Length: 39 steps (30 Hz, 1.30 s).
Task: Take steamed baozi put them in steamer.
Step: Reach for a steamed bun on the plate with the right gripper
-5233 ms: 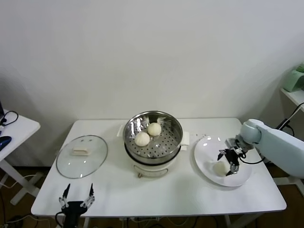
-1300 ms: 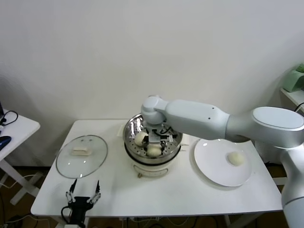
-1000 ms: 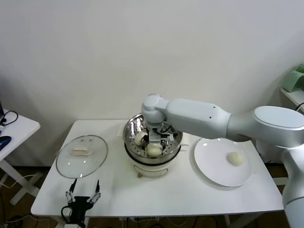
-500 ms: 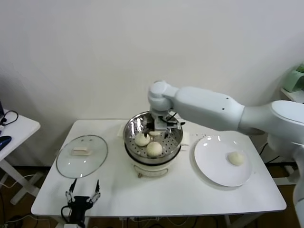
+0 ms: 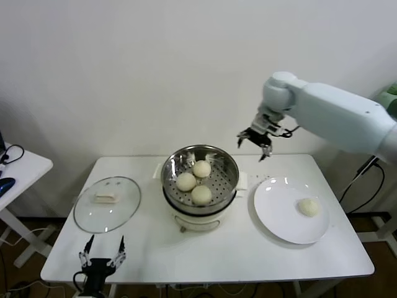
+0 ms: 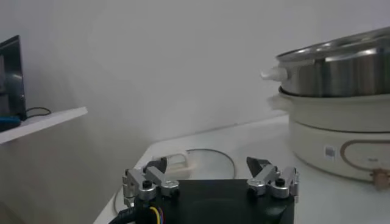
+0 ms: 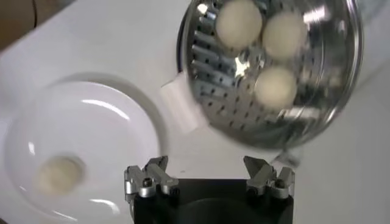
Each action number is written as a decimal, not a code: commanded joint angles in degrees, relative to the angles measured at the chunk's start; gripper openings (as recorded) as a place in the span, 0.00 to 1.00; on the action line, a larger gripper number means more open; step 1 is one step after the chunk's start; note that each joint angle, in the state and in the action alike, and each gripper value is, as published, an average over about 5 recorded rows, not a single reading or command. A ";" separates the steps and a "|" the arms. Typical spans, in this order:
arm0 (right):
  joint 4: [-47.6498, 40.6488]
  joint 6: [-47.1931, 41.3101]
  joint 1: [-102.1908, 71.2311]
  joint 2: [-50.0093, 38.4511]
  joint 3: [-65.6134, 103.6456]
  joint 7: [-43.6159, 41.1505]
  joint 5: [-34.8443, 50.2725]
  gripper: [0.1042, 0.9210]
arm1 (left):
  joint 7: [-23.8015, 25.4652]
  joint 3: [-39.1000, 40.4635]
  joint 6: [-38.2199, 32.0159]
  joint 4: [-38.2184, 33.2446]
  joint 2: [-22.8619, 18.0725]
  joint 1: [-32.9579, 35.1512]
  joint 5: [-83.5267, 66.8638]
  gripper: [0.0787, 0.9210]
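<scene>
The steamer (image 5: 200, 180) stands mid-table, a shiny steel pot on a white base, with three cream baozi on its perforated tray: one at the back (image 5: 201, 168), one on the left (image 5: 185, 181), one in front (image 5: 201, 194). From above they show again as a baozi trio (image 7: 263, 34) inside the steamer (image 7: 341, 85). A fourth baozi (image 5: 308, 207) lies on the white plate (image 5: 276, 205), also seen as a pale baozi (image 7: 60, 173). My right gripper (image 5: 254, 142) hangs open and empty in the air behind, between steamer and plate. My left gripper (image 5: 99, 253) is open and parked at the table's front left edge.
A flat round glass lid (image 5: 107, 204) lies on the table left of the steamer, and shows ahead of the left gripper as the lid (image 6: 183, 165). A side table (image 5: 15, 171) stands at far left; a green object (image 5: 386, 102) sits on a shelf at far right.
My right gripper has lifted out of the steamer, leaving a third baozi on the tray, and swung up and to the right, behind the gap between steamer and plate. The left arm stayed put.
</scene>
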 commanded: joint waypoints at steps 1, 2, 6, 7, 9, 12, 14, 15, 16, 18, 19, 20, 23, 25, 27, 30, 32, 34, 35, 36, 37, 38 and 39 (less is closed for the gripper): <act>-4.48 -11.97 -5.38 -17.79 0.37 2.13 6.08 0.88 | 0.27 0.09 0.84 -1.60 0.65 -0.23 -1.44 0.88; -4.55 -11.59 -7.31 -18.57 2.12 2.35 3.98 0.88 | 0.28 0.04 0.93 -1.37 0.83 -0.71 -1.23 0.88; -5.70 -9.97 -16.82 -20.67 9.90 3.51 -2.91 0.88 | 0.31 -0.18 1.04 -0.77 1.27 -2.23 -0.61 0.88; -6.10 -9.69 -19.26 -20.87 11.88 3.80 -4.16 0.88 | 0.32 -0.21 1.06 -0.80 1.33 -2.34 -0.50 0.88; -6.83 -9.47 -23.47 -20.90 15.07 4.29 -5.63 0.88 | 0.35 -0.22 1.05 -0.77 1.34 -2.39 -0.26 0.88; -7.84 -9.03 -28.92 -20.24 20.14 4.88 -7.80 0.88 | 0.37 -0.22 0.97 -0.06 1.11 -2.41 0.01 0.88; -8.31 -8.13 -32.45 -19.41 24.43 5.03 -10.36 0.88 | 0.38 -0.15 0.94 0.61 0.84 -2.35 0.17 0.88; -8.56 -7.56 -34.20 -18.92 26.56 5.09 -11.75 0.88 | 0.40 -0.09 0.99 0.80 0.68 -2.27 0.21 0.88; -8.78 -7.07 -35.48 -18.46 28.15 5.15 -12.92 0.88 | 0.44 0.00 1.08 0.78 0.57 -2.17 0.19 0.88; -9.51 -6.51 -37.42 -17.61 30.41 5.43 -14.38 0.88 | 0.56 0.15 1.35 0.35 0.45 -2.02 0.08 0.88; -9.96 -6.43 -37.93 -17.22 31.07 5.57 -14.70 0.88 | 0.62 0.21 1.51 0.05 0.45 -2.02 0.02 0.88; -10.35 -6.47 -38.31 -16.91 31.44 5.68 -14.87 0.88 | 0.66 0.24 1.64 -0.21 0.50 -2.09 -0.01 0.88; -11.60 -6.69 -38.72 -15.95 31.91 5.85 -14.97 0.88 | 0.71 0.22 1.88 -0.45 0.54 -2.54 0.08 0.88; -12.57 -6.75 -38.67 -15.19 31.96 5.93 -15.09 0.88 | 0.71 0.23 1.91 -0.23 0.48 -2.74 0.12 0.88; -13.69 -6.68 -38.62 -14.16 32.11 6.02 -15.40 0.88 | 0.71 0.30 1.84 0.11 0.43 -2.75 0.21 0.88; -15.18 -6.53 -38.63 -12.49 32.44 6.11 -15.81 0.88 | 0.73 0.37 1.73 0.45 0.36 -2.54 0.30 0.88; -16.06 -6.44 -38.67 -11.22 32.50 6.13 -16.06 0.88 | 0.73 0.35 1.70 0.64 0.30 -2.47 0.32 0.88; -16.84 -6.38 -38.72 -10.00 32.40 6.10 -16.39 0.88 | 0.72 0.29 1.69 0.78 0.26 -2.47 0.35 0.88; -17.24 -6.31 -38.74 -9.36 32.34 6.04 -16.64 0.88 | 0.71 0.26 1.71 0.82 0.25 -2.47 0.40 0.88; -17.58 -6.26 -38.75 -8.82 32.28 5.98 -16.85 0.88 | 0.68 0.23 1.73 0.80 0.26 -2.42 0.51 0.88; -17.93 -6.21 -38.75 -8.37 32.24 5.92 -17.06 0.88 | 0.67 0.23 1.71 0.73 0.28 -2.30 0.65 0.88; -18.34 -6.13 -38.76 -7.85 32.26 5.87 -17.28 0.88 | 0.66 0.24 1.70 0.65 0.31 -2.16 0.79 0.88; -18.79 -6.04 -38.77 -7.32 32.30 5.84 -17.48 0.88 | 0.65 0.28 1.68 0.56 0.33 -2.02 0.95 0.88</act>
